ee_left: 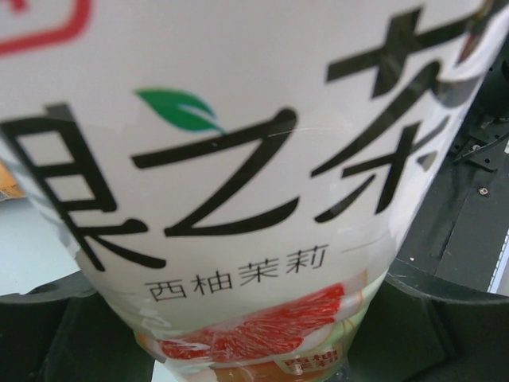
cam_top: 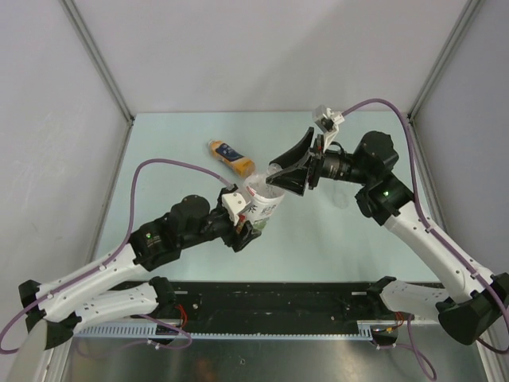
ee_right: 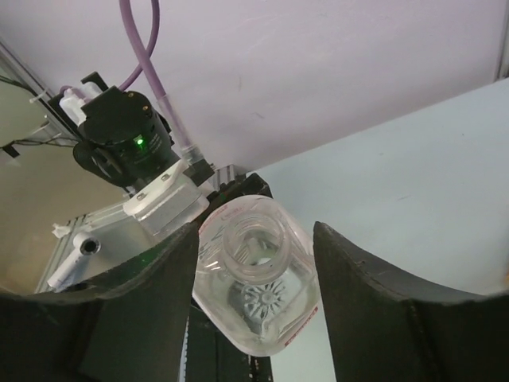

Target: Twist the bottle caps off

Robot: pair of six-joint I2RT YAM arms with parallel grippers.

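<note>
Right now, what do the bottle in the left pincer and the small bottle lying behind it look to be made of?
The held bottle looks like clear thin plastic: its moulded base shows through the clear shoulder, and a printed film label wraps it. The small bottle looks plastic too, with an orange glossy label; too small to be sure.

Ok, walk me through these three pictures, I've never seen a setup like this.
Two robot arms are bolted to a table, each ending in two fingers. The wide picture looks down from above and behind them. The other two come from cameras on the wrists. The left gripper is shut on a clear bottle with a white printed label, which fills its own camera's view. The right gripper looks down on the bottle's neck, which has a clear cap, with a finger on each side; whether they touch it is unclear. A small orange bottle lies further back.
</note>
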